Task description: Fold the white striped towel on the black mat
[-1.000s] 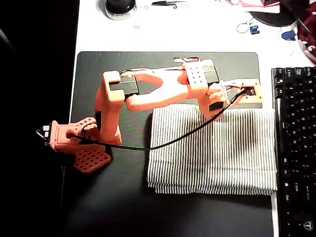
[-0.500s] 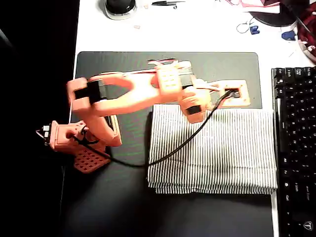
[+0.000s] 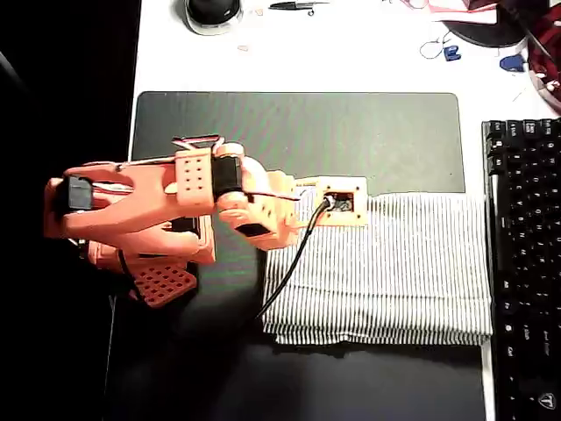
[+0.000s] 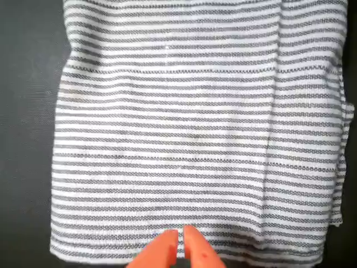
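Orange fingers [image 4: 179, 245] pressed together

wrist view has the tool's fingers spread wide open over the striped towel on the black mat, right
Not quite. In the wrist view the tool has its fingers pressed together, shut on nothing, not spread wide. The rest holds: it hangs over the white striped towel, which lies on the black mat.

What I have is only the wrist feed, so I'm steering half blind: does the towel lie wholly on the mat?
Observer: No. In the overhead view the white striped towel runs past the black mat on the right.
Operator: Anything close there?
Observer: A black keyboard, right beside that towel edge.
Operator: And the arm's base?
Observer: The orange base sits left of the towel, at the mat's left edge.
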### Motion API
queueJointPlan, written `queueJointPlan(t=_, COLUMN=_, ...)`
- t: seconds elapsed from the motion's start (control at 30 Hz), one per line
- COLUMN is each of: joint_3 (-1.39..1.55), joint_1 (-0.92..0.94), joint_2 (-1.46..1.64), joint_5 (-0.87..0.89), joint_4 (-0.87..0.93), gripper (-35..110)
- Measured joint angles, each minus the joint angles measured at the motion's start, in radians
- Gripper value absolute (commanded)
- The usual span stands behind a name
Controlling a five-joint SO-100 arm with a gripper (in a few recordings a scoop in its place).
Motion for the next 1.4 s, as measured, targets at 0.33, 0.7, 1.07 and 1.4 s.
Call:
queueJointPlan(t=0.33, joint_3=0.333, joint_1=0.035, joint_2=0.434, joint_5=0.008, joint_4=0.015, gripper=0)
queueJointPlan(t=0.7, joint_3=0.492, joint_1=0.057, joint_2=0.658, joint_5=0.008, joint_4=0.058, gripper=0)
queueJointPlan(t=1.07, joint_3=0.548, joint_1=0.077, joint_2=0.678, joint_5=-0.026, joint_4=0.075, gripper=0)
queueJointPlan(t=1.4, joint_3=0.549, joint_1=0.077, joint_2=0.678, joint_5=-0.025, joint_4=0.083, gripper=0)
